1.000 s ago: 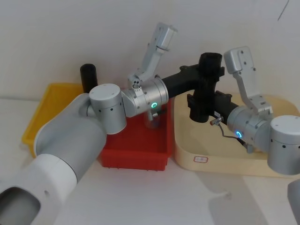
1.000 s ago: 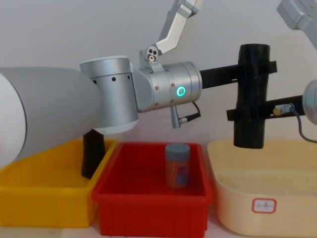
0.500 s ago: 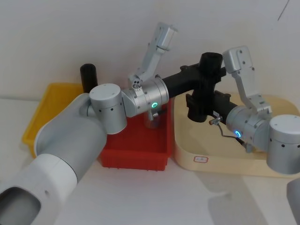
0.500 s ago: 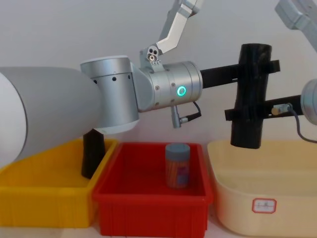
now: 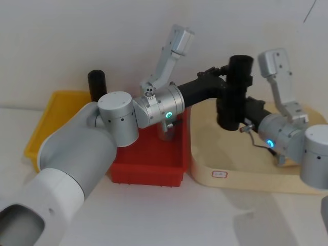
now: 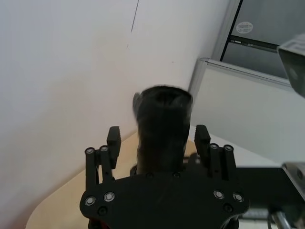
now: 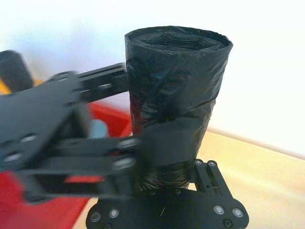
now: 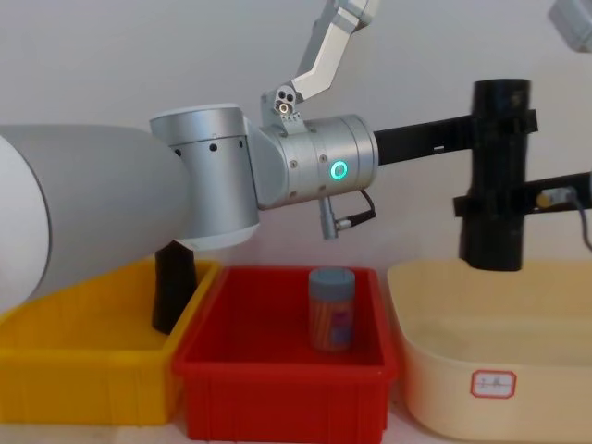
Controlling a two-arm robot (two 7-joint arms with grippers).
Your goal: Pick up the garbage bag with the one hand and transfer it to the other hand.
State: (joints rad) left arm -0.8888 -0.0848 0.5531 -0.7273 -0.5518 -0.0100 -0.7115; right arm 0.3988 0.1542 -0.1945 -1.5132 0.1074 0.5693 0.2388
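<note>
The garbage bag (image 8: 497, 176) hangs upright above the cream tub (image 8: 435, 370), my right gripper (image 8: 481, 205) clamped low on it. My left gripper (image 8: 476, 125) sits spread around its top; I'd back it straight off.

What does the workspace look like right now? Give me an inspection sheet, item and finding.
Surface: white table bearing yellow tray, red tray and cream tub, side by side.
Job's things: garbage bag upright in the air above the cream tub.
Clutter: second black roll standing in yellow tray; jar standing in red tray.
Grippers: right gripper jaws shut on the bag's lower part; left gripper jaws open around its upper part.
Cables: thin cable at right wrist; short cable under left wrist.
Surroundings: plain white wall.
</note>
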